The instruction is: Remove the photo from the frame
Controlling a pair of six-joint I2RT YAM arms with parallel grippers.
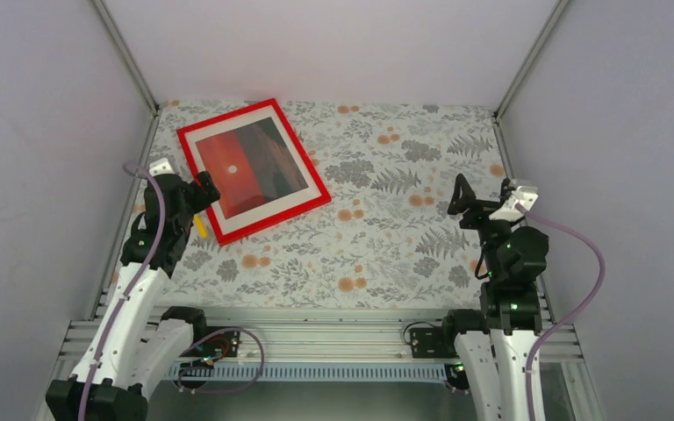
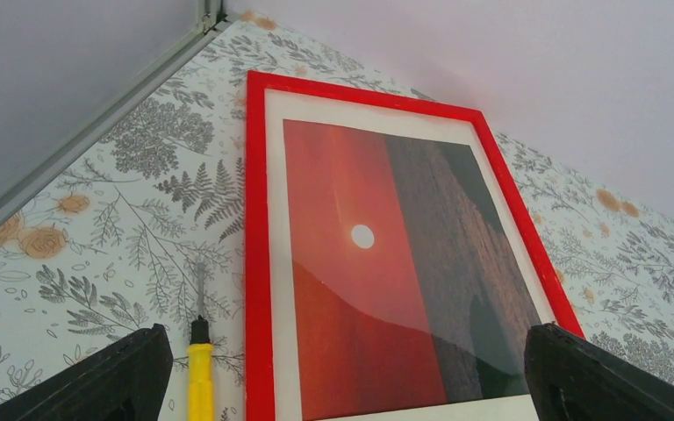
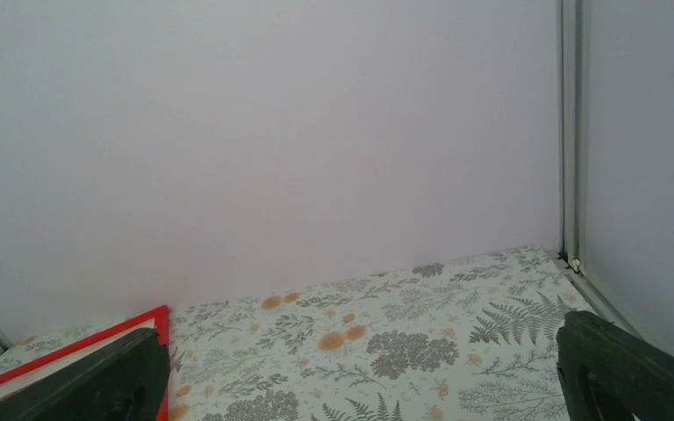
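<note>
The red frame (image 1: 275,220) lies flat and face up at the back left of the floral table, turned at an angle. Behind its glass is the photo (image 1: 250,167), a red-orange sunset with a small white sun, bordered by a white mat. My left gripper (image 1: 204,195) hovers open over the frame's near left corner. In the left wrist view its gripper (image 2: 344,351) spans the frame (image 2: 257,263) and photo (image 2: 377,289), gripping nothing. My right gripper (image 1: 472,203) hangs open over the right side, far from the frame. The right wrist view shows that gripper (image 3: 362,351) empty, with only a frame corner (image 3: 140,323) at left.
A yellow-handled screwdriver (image 1: 200,225) lies on the table just left of the frame, beside my left gripper; its handle (image 2: 199,377) shows in the left wrist view. Grey walls close in the back and both sides. Aluminium rails (image 1: 316,338) run along the near edge.
</note>
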